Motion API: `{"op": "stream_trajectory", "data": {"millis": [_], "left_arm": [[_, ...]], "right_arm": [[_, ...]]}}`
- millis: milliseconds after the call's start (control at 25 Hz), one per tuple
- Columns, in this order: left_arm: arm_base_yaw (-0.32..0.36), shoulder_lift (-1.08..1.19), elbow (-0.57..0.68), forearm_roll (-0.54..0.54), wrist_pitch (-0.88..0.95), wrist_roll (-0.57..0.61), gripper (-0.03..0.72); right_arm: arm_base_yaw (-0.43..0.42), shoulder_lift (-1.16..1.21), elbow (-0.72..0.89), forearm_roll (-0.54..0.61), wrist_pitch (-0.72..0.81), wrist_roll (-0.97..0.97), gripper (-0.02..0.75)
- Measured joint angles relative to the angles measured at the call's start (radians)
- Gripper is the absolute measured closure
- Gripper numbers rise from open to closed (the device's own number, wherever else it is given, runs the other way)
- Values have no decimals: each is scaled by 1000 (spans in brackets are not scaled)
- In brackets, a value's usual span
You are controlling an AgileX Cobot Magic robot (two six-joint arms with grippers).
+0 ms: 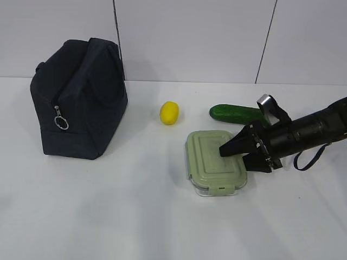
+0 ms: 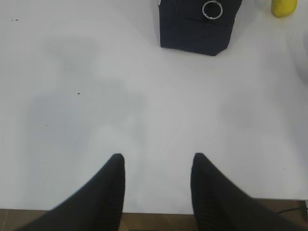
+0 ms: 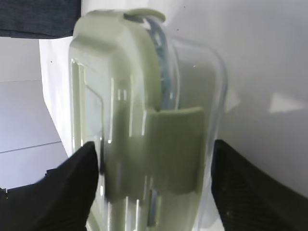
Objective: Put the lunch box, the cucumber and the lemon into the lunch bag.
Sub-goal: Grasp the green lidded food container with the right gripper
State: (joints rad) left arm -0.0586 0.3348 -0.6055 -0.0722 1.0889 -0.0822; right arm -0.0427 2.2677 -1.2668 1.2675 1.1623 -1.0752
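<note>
lunch box [image 1: 215, 162] lid clipped on, right hand [image 1: 245, 155] wide astride it, lunch bag [image 1: 78, 97] upright

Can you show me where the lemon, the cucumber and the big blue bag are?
lemon [image 1: 169, 112]: exterior view, middle of its yellow skin.
cucumber [image 1: 234, 113]: exterior view, middle of the green part that shows.
lunch bag [image 1: 87, 103]: exterior view, its dark front side panel, right of the zipper ring.

A dark navy lunch bag [image 1: 78, 97] with a silver ring pull [image 1: 62, 124] stands on a plain white table [image 1: 108, 216]. The lemon [image 1: 169, 112] is bright yellow, the cucumber [image 1: 236, 113] glossy dark green. The lunch box [image 1: 209, 162] is clear with a pale sage-green lid. Both grippers are black.
</note>
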Motion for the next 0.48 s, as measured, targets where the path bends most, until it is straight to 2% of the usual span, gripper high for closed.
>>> {"op": "stream_trajectory", "data": {"millis": [280,480], "left_arm": [[0,0,0,0,0,0,368],[0,0,0,0,0,0,368]], "right_arm": [[0,0,0,0,2,4,247],[0,0,-1,2,5,4,269]]}}
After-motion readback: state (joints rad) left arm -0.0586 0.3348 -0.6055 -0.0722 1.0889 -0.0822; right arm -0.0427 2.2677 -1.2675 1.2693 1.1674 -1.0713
